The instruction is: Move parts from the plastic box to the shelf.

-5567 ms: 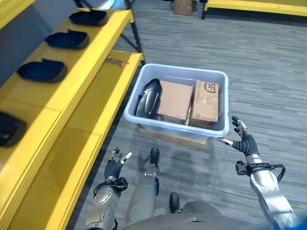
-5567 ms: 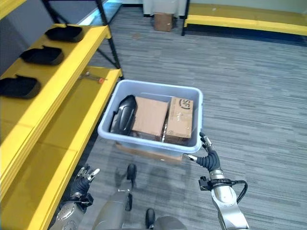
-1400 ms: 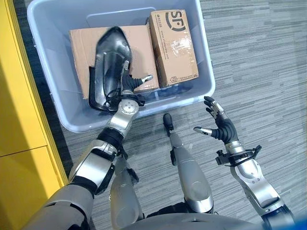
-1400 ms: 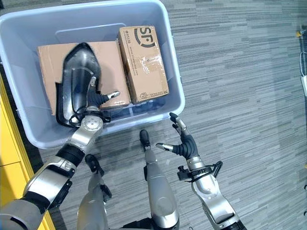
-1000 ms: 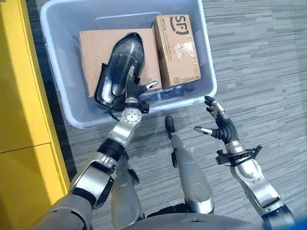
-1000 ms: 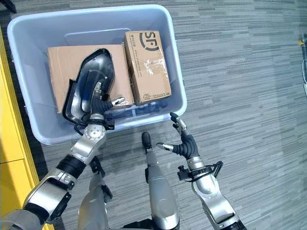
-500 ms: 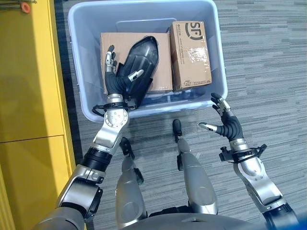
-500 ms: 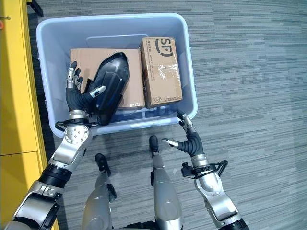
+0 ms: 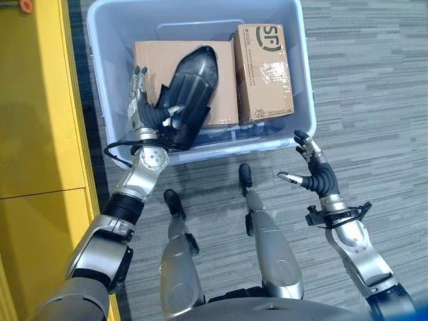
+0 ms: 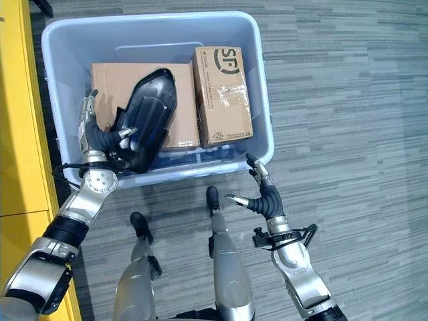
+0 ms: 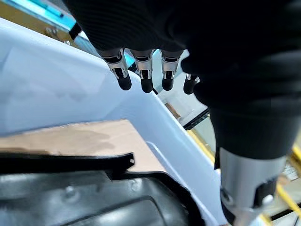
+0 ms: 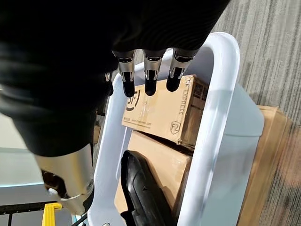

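A black moulded part (image 9: 192, 93) lies slanted across a flat cardboard box (image 9: 152, 59) inside the pale blue plastic box (image 9: 304, 80). My left hand (image 9: 142, 114) is inside the box at the part's left edge, fingers (image 11: 143, 70) straight and the thumb resting against the part (image 11: 70, 197). It is open. My right hand (image 9: 315, 177) hovers open outside the box, just in front of its front right corner, with its fingers (image 12: 148, 75) spread toward the rim (image 12: 216, 108). The yellow shelf (image 9: 40, 100) runs along the left.
A second, taped cardboard box (image 9: 264, 70) fills the right side of the plastic box. An orange-tipped tool (image 9: 25, 5) lies on the shelf at the top left. Grey carpet (image 9: 374, 80) stretches to the right of the box.
My left hand has reached into the box and moved to the part's left edge with the fingers still straight. The part still lies slanted. The right hand has stayed put.
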You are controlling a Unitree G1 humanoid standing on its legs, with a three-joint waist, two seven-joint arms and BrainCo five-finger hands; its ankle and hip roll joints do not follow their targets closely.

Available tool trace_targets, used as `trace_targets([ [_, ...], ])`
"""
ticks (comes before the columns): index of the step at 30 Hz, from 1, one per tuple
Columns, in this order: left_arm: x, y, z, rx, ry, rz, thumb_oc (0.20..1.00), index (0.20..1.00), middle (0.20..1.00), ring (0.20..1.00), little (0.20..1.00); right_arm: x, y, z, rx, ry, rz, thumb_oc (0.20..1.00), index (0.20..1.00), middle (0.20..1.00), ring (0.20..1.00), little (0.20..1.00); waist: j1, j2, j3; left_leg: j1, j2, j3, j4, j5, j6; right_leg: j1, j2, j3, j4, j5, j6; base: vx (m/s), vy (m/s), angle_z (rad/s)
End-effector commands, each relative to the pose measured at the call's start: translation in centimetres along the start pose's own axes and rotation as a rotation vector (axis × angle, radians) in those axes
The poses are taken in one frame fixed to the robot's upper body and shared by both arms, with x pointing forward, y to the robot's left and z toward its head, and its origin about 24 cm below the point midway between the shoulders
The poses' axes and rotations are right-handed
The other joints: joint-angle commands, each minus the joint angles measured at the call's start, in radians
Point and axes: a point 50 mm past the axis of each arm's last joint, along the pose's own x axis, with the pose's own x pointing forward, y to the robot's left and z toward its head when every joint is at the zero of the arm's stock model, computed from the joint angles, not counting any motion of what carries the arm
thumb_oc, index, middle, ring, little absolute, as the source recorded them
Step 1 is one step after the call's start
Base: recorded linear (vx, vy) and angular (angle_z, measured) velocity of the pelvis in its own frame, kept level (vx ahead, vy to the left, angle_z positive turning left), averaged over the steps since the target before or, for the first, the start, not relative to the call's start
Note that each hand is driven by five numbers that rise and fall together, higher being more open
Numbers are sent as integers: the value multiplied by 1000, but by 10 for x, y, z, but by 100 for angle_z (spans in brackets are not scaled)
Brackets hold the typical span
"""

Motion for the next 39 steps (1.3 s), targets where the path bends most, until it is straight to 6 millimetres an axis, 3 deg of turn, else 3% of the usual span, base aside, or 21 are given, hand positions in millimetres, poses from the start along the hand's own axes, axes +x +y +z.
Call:
trace_targets([
  [1,22,15,7,78,-53,89,1000,1000,1000,1000,1000,-1,-13,21,-36,-121,-24,1000,1000,1000,1000,1000,-4,-22,2,66,3,4,16,-66,7,48,-39,-28,87,-127,80,0,0,0],
  [15,28,9,-16,48,139,119,1000,1000,1000,1000,1000,-3,-7,25,-30,-137,10,1000,1000,1000,1000,1000,-12,-29,23,41,4,-2,19,-59,8,20,-32,-30,97,-126,73,0,0,0],
  [33,36,6,-19,-56,263,177,1000,1000,1000,1000,1000,-3,-7,30,-46,-156,17,1000,1000,1000,1000,1000,-13,-38,50,8,3,-17,35,-61,12,-2,-30,-36,105,-124,68,0,0,0],
  [39,40,3,-16,-4,255,144,1000,1000,1000,1000,1000,-3,-7,30,-48,-153,21,1000,1000,1000,1000,1000,-15,-35,56,-3,3,-21,38,-58,12,-10,-29,-38,110,-125,67,0,0,0],
])
